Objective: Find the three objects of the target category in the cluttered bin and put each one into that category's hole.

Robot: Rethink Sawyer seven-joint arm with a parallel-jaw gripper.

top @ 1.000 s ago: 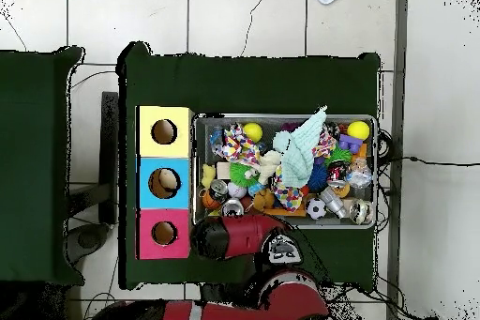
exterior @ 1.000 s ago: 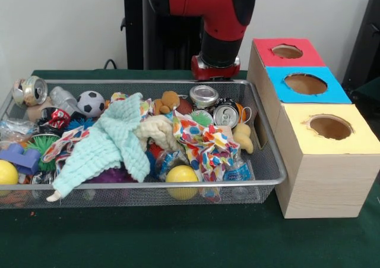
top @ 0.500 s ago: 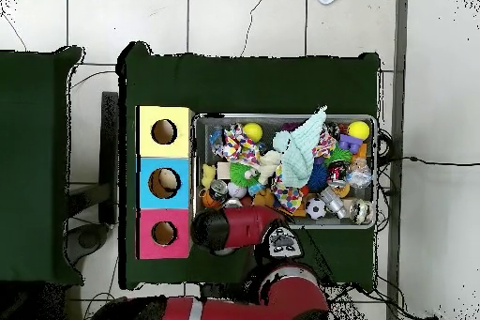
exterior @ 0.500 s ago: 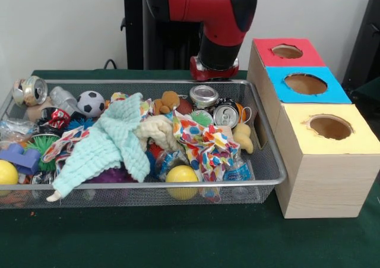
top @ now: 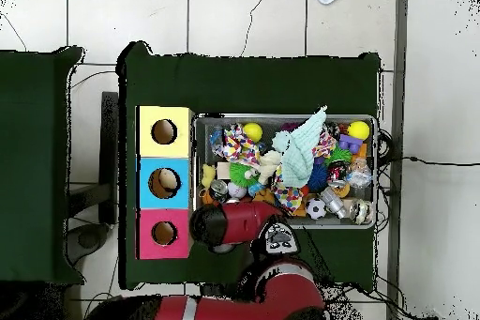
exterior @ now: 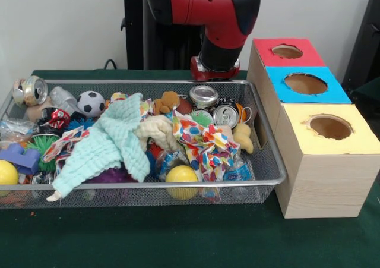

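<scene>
At the far rim of the cluttered bin (exterior: 119, 185), my hand (exterior: 215, 71) hangs behind the mesh, just beside the red and blue boxes. Against a second ago my arm (top: 230, 225) sits a little further in over the bin's edge in the overhead view, while nothing in the bin has shifted. I cannot tell whether my hand is released or clenched, as the wrist hides it, and I see nothing carried. I judge this an approach to a fresh search, not a delivery. One clear bottle (exterior: 61, 96) lies by the soccer ball (exterior: 91, 103), another (exterior: 14, 128) at the bin's end well away from the boxes, and a third (exterior: 236, 173) by the front rim near them. The blue hole (exterior: 305, 84) is close to my hand
</scene>
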